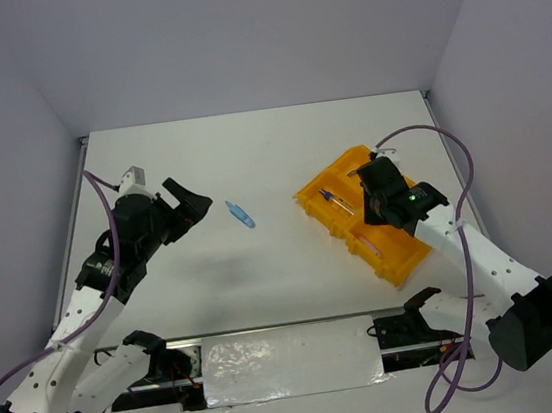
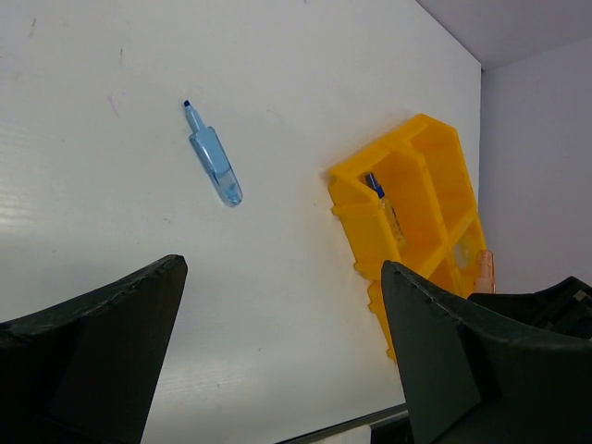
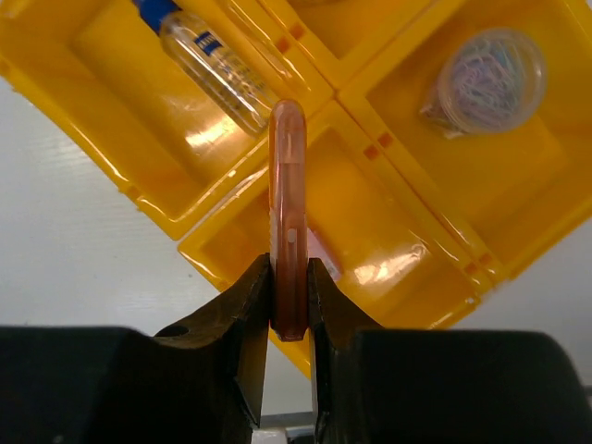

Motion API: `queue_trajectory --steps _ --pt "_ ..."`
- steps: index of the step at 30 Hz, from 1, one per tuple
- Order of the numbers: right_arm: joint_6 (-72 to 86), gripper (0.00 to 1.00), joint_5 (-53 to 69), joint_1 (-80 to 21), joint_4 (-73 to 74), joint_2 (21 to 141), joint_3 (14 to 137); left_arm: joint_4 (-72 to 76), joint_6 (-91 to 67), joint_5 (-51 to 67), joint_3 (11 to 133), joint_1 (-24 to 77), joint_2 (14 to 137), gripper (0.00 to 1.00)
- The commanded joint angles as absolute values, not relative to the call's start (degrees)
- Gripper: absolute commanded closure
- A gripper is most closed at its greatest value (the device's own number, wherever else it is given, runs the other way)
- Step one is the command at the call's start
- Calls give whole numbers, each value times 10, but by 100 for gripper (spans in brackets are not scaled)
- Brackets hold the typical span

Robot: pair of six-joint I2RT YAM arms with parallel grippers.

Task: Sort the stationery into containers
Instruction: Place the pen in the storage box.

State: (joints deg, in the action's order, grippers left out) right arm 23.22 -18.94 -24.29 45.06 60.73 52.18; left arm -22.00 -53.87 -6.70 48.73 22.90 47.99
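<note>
- Right gripper (image 3: 289, 282): jaws clamped on near end of salmon-pink piece (image 3: 288, 176).
- Piece's long axis runs straight ahead of fingers, rounded free end pointing away.
- Just beyond jaws, under piece: compartment of yellow tray (image 3: 92, 148).
- Risk: free end hangs over divider junction, so release may leave it straddling wall or tipping into neighbouring bay. One-end grip may let it pivot.
- Left gripper (image 2: 277, 324): jaws apart, nothing held.
- Blue piece (image 2: 214, 162) lies flat on table (image 2: 111, 55), well ahead of left gripper, narrow tip pointing away, slightly left.
</note>
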Motion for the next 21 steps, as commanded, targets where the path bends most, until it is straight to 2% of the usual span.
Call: queue_trajectory --steps 1,4,5,6,8,12,14,15,16,18,21 --pt "248 91 -228 -233 490 599 524 -216 -520 -44 498 224 483 1" --pt "260 86 -222 -231 501 606 527 -220 -516 -45 497 221 486 1" --pt "259 79 -215 -231 502 611 526 -221 -516 -43 496 221 487 1" --pt "260 77 -212 -231 502 615 524 -220 -516 -41 493 221 487 1" --pt "264 76 -210 -231 499 618 520 -216 -516 -34 490 220 487 1" --pt "263 67 -202 -231 497 618 516 -219 -511 -36 488 218 486 1" --pt "264 55 -203 -231 500 615 518 -217 -509 -38 484 217 486 1" --pt "264 40 -204 -231 502 613 519 -215 -509 -37 483 217 488 1" --pt "265 30 -206 -231 506 611 521 -208 -510 -33 479 216 490 1" --pt "263 16 -207 -231 508 606 526 -198 -514 -29 469 216 498 1" --pt "253 14 -210 -231 511 593 535 -175 -526 -23 453 217 525 1"
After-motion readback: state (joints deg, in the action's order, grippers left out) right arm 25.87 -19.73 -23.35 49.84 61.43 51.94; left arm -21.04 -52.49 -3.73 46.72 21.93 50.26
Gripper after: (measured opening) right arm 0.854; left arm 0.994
